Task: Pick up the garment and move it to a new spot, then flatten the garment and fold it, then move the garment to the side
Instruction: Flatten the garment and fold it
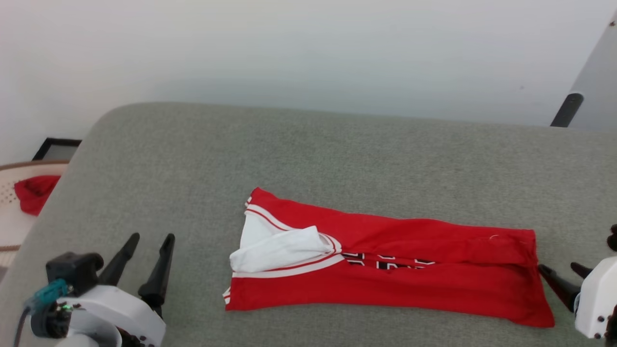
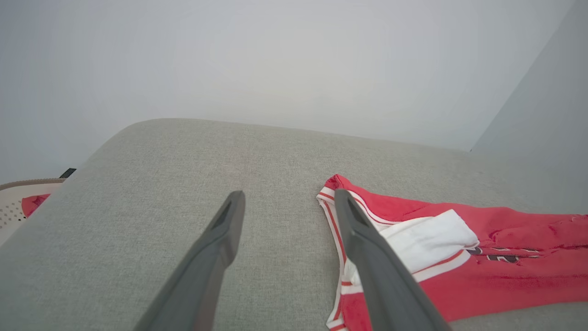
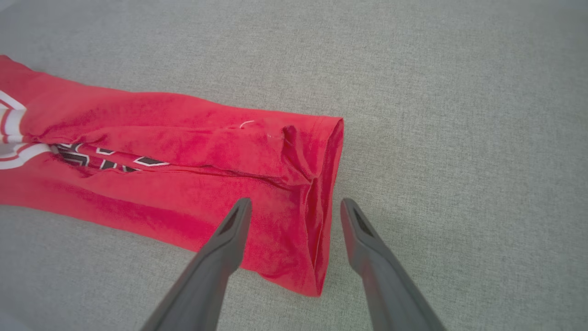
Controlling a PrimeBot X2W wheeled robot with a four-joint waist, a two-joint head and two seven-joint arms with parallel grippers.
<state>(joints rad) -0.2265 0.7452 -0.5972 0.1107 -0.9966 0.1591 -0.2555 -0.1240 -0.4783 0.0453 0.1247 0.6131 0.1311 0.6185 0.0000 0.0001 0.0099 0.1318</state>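
We see the garment (image 1: 409,284) lying as a long folded red band across the lower middle of the head view, flat on the grey cushioned surface (image 1: 289,154). Its white sleeve (image 1: 279,248) is bunched at the band's left end beside the red-striped white trim, and a strip of the black letters (image 1: 385,261) shows in the slit between the two red folds. The right gripper (image 1: 559,266) sits at the lower right of the frame, just beside the garment's right end. In the right wrist view its two fingers stand wide apart with nothing between them, one over the red hem and one over bare grey fabric; we cannot tell whether they touch the cloth. The left gripper (image 1: 152,236) is at the lower left, well apart from the garment, fingers spread and empty. At the far left edge a small red cloth (image 1: 33,193) lies in a beige tub (image 1: 9,221)
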